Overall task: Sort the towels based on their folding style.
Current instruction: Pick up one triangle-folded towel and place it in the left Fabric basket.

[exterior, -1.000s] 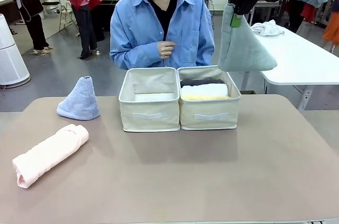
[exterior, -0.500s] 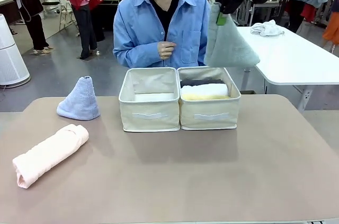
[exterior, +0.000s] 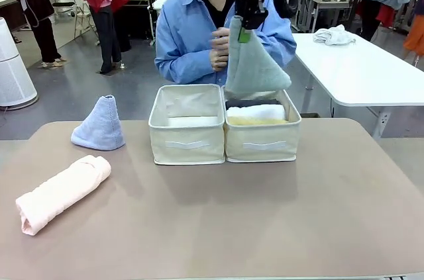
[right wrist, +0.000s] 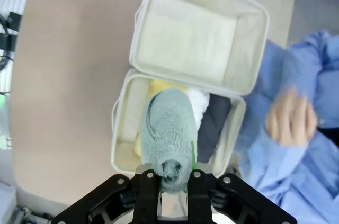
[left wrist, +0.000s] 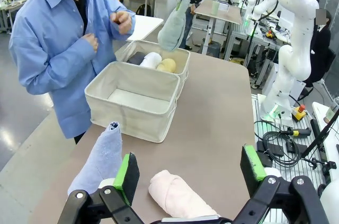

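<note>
My right gripper [exterior: 243, 27] is shut on the tip of the grey-green cone towel [exterior: 255, 65], which hangs above the right bin [exterior: 262, 142]. From the wrist, the cone [right wrist: 168, 128] covers part of that bin, between my fingers [right wrist: 148, 187]. The bin holds the dark grey roll [right wrist: 213, 123], the white roll [right wrist: 200, 101] and the yellow roll [right wrist: 158, 87]. The left bin [exterior: 187, 136] has no towels in it. On the table's left stand the lavender-blue cone [exterior: 99, 124] and the pink roll [exterior: 61, 192]. My left gripper [left wrist: 189, 168] hovers open off to the side of them.
The person stands right behind the bins, with one hand [exterior: 220, 48] raised beside the hanging cone. A white table [exterior: 371, 71] with a white cloth heap [exterior: 334, 34] stands at the back right. The front and right of my table are bare.
My right gripper has carried the grey-green cone leftward, from beyond the right bin's outer side to above that bin. The person has shifted right and raised a hand.
</note>
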